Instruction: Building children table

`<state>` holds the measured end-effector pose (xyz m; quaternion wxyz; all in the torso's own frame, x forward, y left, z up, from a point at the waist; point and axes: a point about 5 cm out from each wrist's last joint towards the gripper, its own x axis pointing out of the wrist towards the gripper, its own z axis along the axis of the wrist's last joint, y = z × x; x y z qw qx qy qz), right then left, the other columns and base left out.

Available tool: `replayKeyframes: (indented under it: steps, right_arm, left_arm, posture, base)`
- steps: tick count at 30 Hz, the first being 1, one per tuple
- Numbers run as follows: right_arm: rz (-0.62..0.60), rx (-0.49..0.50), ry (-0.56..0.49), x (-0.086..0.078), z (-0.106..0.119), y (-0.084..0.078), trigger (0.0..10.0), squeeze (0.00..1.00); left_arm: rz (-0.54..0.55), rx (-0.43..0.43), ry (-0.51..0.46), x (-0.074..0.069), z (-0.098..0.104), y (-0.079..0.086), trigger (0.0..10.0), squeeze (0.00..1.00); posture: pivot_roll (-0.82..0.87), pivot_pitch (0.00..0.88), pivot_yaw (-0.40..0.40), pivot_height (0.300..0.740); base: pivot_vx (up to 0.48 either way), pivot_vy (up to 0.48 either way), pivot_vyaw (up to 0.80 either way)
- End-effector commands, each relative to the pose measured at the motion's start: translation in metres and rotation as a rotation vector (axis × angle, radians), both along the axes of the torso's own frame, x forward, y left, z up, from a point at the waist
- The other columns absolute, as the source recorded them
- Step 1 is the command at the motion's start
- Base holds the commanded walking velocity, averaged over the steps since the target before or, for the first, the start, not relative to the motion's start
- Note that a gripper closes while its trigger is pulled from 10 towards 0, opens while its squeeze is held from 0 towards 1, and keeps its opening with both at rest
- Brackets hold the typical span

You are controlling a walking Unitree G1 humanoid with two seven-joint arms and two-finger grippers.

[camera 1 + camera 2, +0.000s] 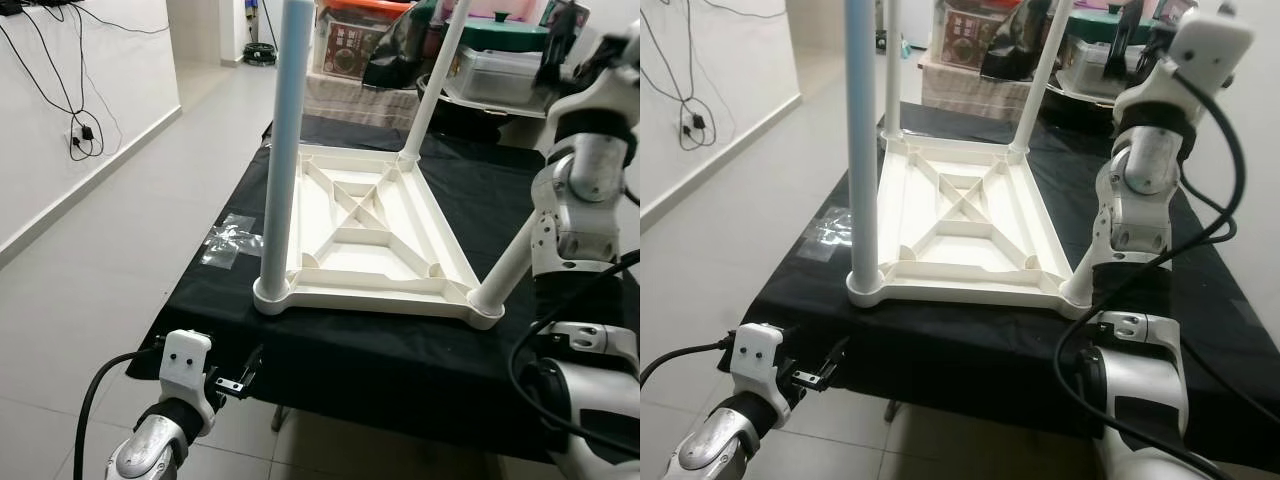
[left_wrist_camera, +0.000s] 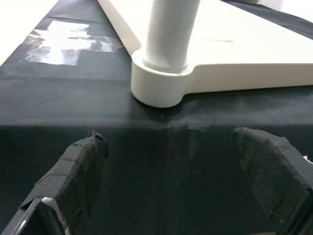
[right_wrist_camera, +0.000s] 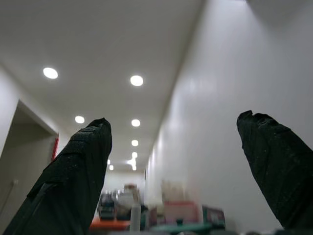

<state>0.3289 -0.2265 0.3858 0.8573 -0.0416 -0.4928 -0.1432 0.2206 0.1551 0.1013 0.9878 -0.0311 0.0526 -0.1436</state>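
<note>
The white children's table top [image 1: 370,240] lies upside down on a black cloth [image 1: 400,360], ribs facing up. A pale blue leg [image 1: 283,150] stands in its near-left corner socket [image 2: 159,85]. A white leg [image 1: 432,90] stands at the far right and another [image 1: 893,70] at the far left. A tilted white leg [image 1: 512,262] rises from the near-right corner beside my right arm. My left gripper [image 2: 186,186] is open, low at the cloth's front edge, facing the near-left socket. My right gripper [image 3: 176,171] is open, raised and pointing at the ceiling, holding nothing.
A shiny patch of clear tape [image 1: 230,240] sticks to the cloth's left edge. Storage boxes and bags [image 1: 500,60] crowd the back behind the table. Cables [image 1: 85,130] hang on the left wall, with open tiled floor [image 1: 130,220] below.
</note>
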Motion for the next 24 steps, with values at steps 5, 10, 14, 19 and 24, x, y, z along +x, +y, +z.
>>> replayKeyframes:
  steps: [5, 10, 14, 19, 24]
  right_arm:
    - [-0.009, -0.089, -0.087, -0.01, 0.009, 0.012, 10.0, 0.0]
    - [-0.077, 0.013, 0.118, 0.014, -0.011, -0.007, 10.0, 0.0]
    - [-0.119, 0.178, 0.23, 0.025, -0.026, -0.032, 10.0, 0.0]
    - [-0.135, 0.222, 0.161, 0.018, -0.021, -0.039, 10.0, 0.0]
    - [-0.099, 0.188, 0.065, 0.01, -0.011, -0.031, 10.0, 0.0]
  left_arm:
    - [-0.015, 0.001, 0.004, -0.001, -0.002, -0.002, 10.0, 0.0]
    - [-0.014, 0.0, 0.003, -0.001, -0.002, -0.002, 10.0, 0.0]
    - [-0.009, -0.001, 0.003, -0.002, -0.002, -0.001, 10.0, 0.0]
    - [-0.007, -0.001, 0.003, -0.002, -0.002, -0.001, 10.0, 0.0]
    - [-0.013, -0.003, -0.001, -0.001, -0.001, -0.002, 10.0, 0.0]
  posture:
    - [0.06, 0.0, -0.121, 0.74]
    - [0.07, 0.0, -0.131, 0.74]
    - [0.08, 0.0, -0.138, 0.74]
    - [0.08, 0.0, -0.136, 0.74]
    - [0.08, 0.0, -0.134, 0.74]
  base:
    - [0.0, 0.0, 0.0]
    - [0.0, 0.0, 0.0]
    - [0.0, 0.0, 0.0]
    - [0.0, 0.0, 0.0]
    - [0.0, 0.0, 0.0]
